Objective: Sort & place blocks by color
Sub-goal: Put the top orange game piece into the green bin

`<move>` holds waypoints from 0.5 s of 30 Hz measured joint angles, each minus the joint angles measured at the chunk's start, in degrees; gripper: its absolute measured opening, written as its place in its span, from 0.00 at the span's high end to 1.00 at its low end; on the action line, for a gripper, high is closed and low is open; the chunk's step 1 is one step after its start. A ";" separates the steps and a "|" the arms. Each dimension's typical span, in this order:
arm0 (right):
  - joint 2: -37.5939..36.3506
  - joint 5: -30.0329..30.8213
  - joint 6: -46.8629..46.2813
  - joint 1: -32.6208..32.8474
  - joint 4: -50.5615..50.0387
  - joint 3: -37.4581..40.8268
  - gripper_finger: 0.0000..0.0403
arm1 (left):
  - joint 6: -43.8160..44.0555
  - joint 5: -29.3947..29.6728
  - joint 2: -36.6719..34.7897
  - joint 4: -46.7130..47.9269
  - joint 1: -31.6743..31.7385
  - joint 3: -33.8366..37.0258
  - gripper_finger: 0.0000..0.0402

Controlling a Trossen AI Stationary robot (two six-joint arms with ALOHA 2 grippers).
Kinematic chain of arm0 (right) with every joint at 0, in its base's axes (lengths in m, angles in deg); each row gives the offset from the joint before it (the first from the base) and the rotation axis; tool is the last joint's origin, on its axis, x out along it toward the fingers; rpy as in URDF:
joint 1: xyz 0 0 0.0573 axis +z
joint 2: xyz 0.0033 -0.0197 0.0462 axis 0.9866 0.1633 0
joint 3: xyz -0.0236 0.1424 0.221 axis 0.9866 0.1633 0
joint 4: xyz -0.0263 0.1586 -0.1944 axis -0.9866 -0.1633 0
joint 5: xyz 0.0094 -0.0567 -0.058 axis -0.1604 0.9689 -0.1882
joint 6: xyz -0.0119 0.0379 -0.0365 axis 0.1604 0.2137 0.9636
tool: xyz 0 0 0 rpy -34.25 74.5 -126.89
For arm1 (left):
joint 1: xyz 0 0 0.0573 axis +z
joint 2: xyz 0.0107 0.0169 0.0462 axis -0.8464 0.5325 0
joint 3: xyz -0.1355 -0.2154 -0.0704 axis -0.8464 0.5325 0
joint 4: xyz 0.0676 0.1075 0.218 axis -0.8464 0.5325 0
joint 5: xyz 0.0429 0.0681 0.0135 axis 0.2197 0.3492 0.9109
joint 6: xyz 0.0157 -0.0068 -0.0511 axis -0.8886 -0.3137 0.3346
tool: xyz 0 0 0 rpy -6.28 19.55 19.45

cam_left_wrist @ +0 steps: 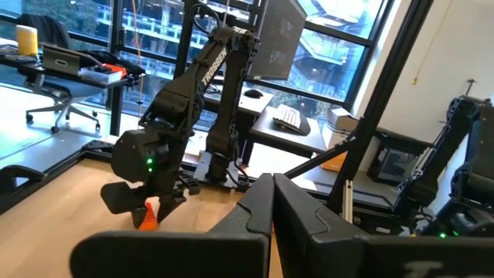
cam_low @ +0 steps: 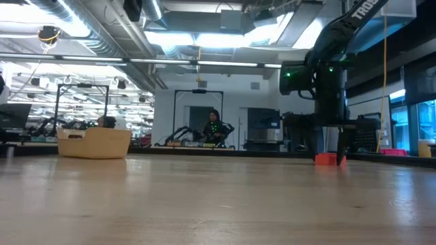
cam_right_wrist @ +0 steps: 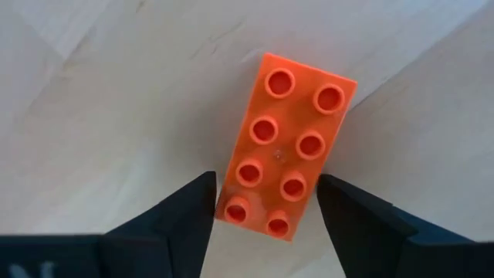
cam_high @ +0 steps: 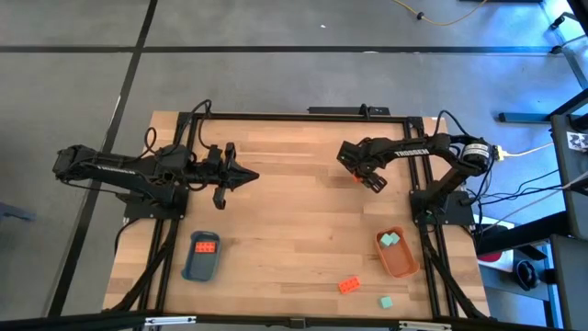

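Wooden table (cam_high: 285, 230) under a glass-walled, ceiling-lit workshop.

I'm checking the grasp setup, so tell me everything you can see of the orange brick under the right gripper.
The orange brick is a glossy, plastic-looking rectangular block with eight round studs on top in two rows of four. It lies flat, studs up, on the wooden table, toward its far right part, and sits slightly askew to the fingers. The right gripper is directly above it, its open jaws straddling one end of the brick with a gap showing on each side, so nothing but the table seems to touch it.
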 joint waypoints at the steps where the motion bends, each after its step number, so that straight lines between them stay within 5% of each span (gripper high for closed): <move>1: 0.00 -0.21 1.01 0.00 -0.02 0.02 0.43 | 0.02 -0.03 0.00 0.00 0.00 0.00 1.00; 9: 0.04 -2.18 8.05 -0.02 -0.92 0.00 0.63 | 0.02 -0.02 0.00 0.00 0.00 0.00 1.00; 15: -2.27 -3.06 28.18 0.20 -1.39 0.33 0.64 | -0.31 0.22 -1.01 0.28 0.28 0.01 1.00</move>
